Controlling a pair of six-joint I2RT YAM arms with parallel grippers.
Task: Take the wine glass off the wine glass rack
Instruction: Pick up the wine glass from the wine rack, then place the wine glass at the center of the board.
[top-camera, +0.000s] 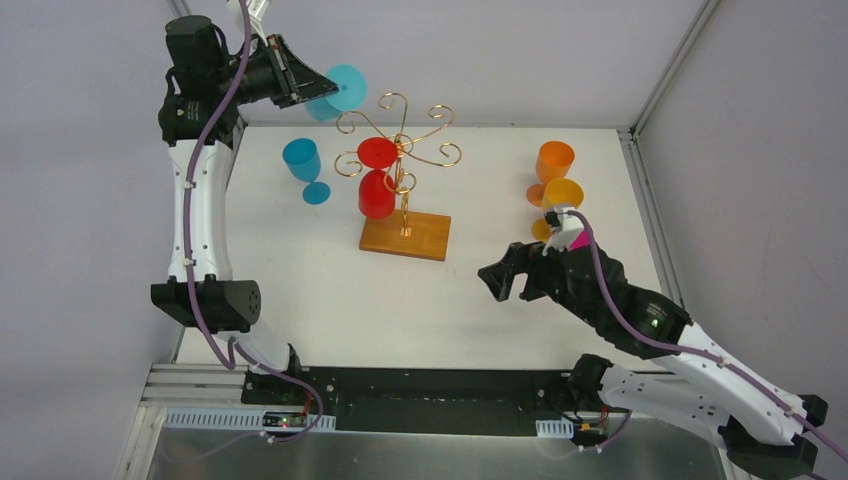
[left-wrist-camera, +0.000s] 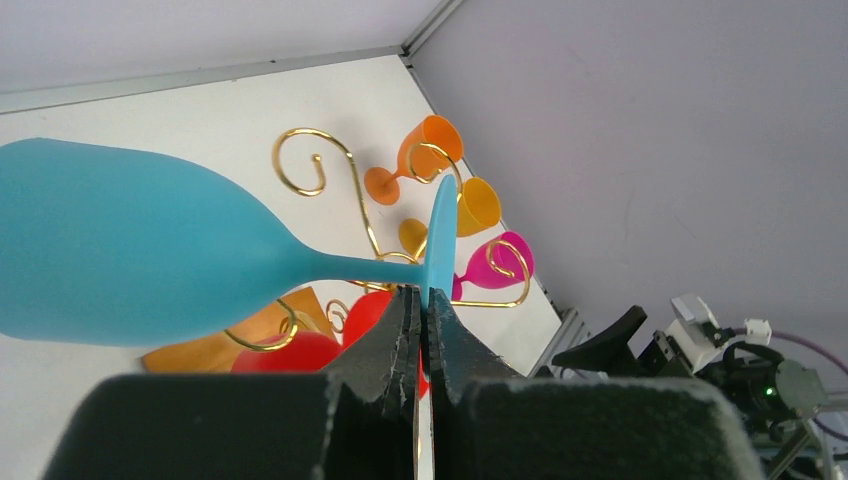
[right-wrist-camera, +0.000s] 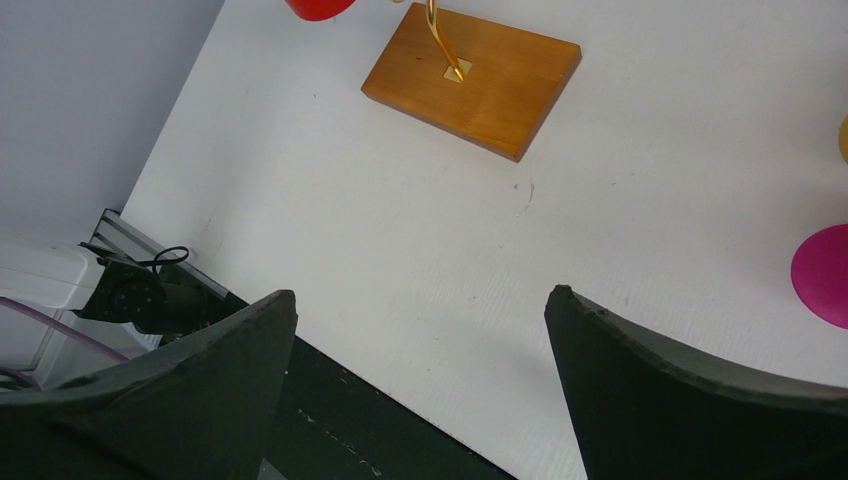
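Observation:
The wine glass rack (top-camera: 400, 150) is gold wire with scroll arms on a wooden base (top-camera: 405, 237), mid-table. A red wine glass (top-camera: 377, 180) hangs on it. My left gripper (top-camera: 325, 88) is raised at the rack's back left, shut on a light blue wine glass (top-camera: 345, 88). In the left wrist view my left gripper (left-wrist-camera: 422, 300) pinches the edge of the glass's foot (left-wrist-camera: 438, 235), and the bowl (left-wrist-camera: 120, 250) lies sideways to the left, apart from the scrolls. My right gripper (top-camera: 510, 275) is open at the front right, nothing between its fingers (right-wrist-camera: 610, 360).
A darker blue glass (top-camera: 303, 165) stands left of the rack. Two orange glasses (top-camera: 555, 160) stand at the right, with a pink glass (right-wrist-camera: 825, 275) beside the right arm. The rack's base (right-wrist-camera: 472, 75) lies ahead of the right gripper. Walls enclose the table.

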